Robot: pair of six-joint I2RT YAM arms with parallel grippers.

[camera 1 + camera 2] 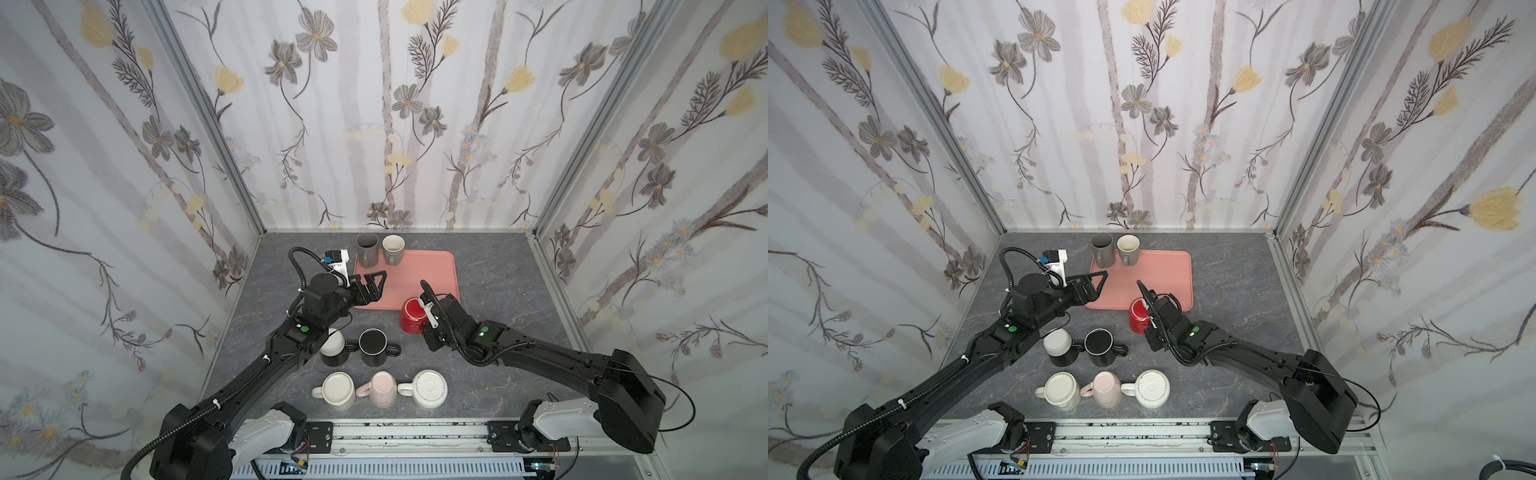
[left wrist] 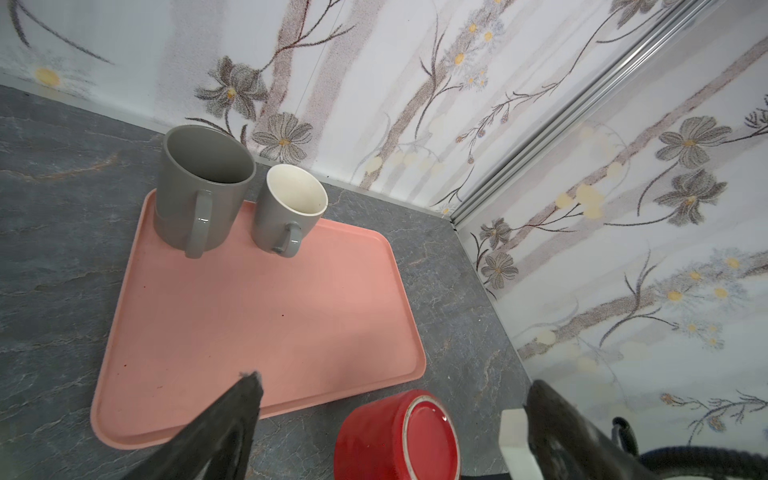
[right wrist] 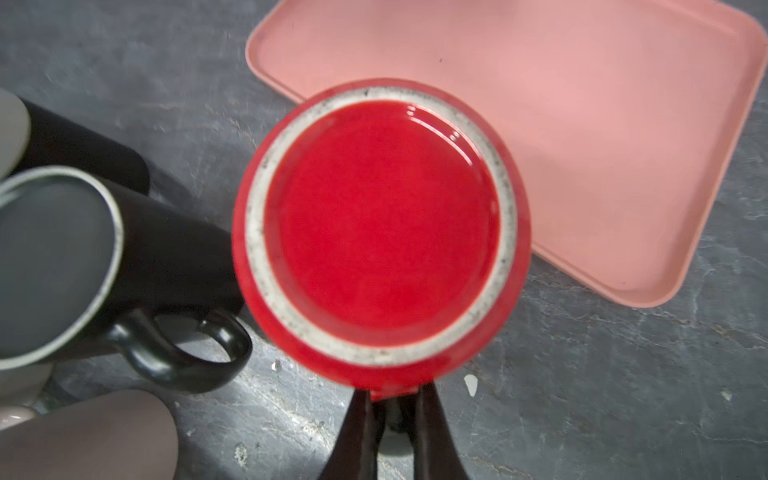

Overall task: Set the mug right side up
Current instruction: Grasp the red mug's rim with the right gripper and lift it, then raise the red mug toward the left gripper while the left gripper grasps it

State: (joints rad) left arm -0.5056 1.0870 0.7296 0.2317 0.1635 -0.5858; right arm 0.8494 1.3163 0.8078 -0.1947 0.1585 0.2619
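While the right arm extends forward and inward over the table (image 1: 498, 286), its wrist tilts down beside the red mug (image 1: 410, 318). The right gripper (image 3: 391, 400) is clamped on the mug's handle, one finger on each side. The left arm reaches to the left edge of the pink tray (image 1: 419, 266); the left gripper (image 1: 380, 286) hangs there with jaws spread wide, holding nothing. The mug is inverted: glossy red base up, ringed by a pale unglazed foot. It sits at the middle of the tray's near edge and overlaps that edge in both top views.
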